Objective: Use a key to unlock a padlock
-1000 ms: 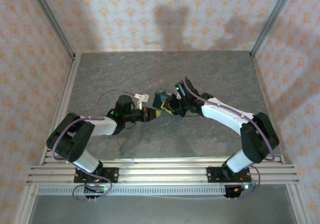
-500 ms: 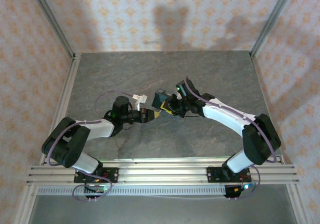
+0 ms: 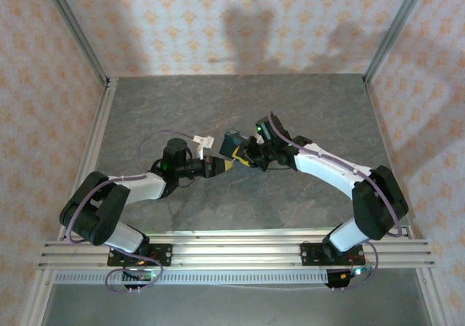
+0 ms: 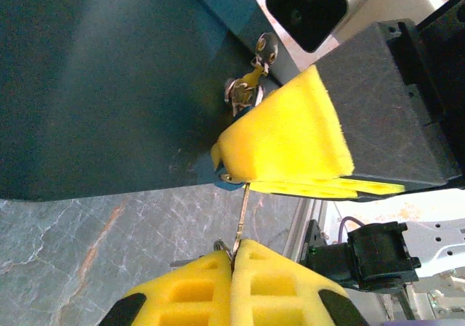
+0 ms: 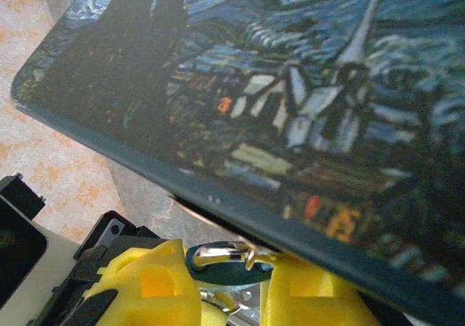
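Above grey stone table (image 3: 182,108), padlock (image 5: 224,275) within right gripper (image 5: 221,297).

The left tool (image 3: 221,166), right tool (image 3: 244,159) and painted box (image 3: 234,142) crowd the counter's (image 3: 312,108) middle, close together. Open counter lies behind them and on both sides.

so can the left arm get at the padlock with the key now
Likely yes: the left gripper, jaws shut on the key, has a free line to the padlock pinched by the right gripper; the tip seems to touch it.
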Tool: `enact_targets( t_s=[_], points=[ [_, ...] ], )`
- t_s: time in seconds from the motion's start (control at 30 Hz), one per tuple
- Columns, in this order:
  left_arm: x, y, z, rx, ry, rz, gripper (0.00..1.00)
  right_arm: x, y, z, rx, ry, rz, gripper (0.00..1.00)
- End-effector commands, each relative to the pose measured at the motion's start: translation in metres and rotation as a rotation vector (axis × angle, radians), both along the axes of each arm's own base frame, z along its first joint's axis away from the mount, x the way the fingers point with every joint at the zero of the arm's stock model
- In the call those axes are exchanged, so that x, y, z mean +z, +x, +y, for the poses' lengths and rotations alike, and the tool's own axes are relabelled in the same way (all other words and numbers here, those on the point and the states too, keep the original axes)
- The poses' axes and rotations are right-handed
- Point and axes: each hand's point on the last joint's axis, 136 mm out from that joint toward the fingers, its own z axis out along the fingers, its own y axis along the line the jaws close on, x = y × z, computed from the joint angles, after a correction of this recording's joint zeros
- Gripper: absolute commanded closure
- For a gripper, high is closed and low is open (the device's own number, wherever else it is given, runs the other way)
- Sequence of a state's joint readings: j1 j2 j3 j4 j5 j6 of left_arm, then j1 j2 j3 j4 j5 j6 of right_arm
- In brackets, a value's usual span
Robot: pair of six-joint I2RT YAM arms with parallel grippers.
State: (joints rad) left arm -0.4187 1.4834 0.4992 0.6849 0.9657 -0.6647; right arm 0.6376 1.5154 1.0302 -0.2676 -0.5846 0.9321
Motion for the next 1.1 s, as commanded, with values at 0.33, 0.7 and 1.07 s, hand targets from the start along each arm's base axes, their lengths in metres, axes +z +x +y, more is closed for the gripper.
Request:
enact_targets(
  t_s=[0.33,0.7,1.07],
  points=[
    [0.015,0.01,-0.007,-0.027,-0.038,-0.044,1.0,0.013,0.004,0.005,0.012,0.043,-0.04,1.0],
    [0.016,0.014,-0.004,-0.007,-0.032,-0.051,1.0,0.01,0.003,0.006,0.017,0.043,-0.031,1.0],
    [0.022,0.014,0.0,-0.001,-0.035,-0.07,1.0,0.006,0.0,0.003,0.026,0.023,-0.025,1.0]
  ],
)
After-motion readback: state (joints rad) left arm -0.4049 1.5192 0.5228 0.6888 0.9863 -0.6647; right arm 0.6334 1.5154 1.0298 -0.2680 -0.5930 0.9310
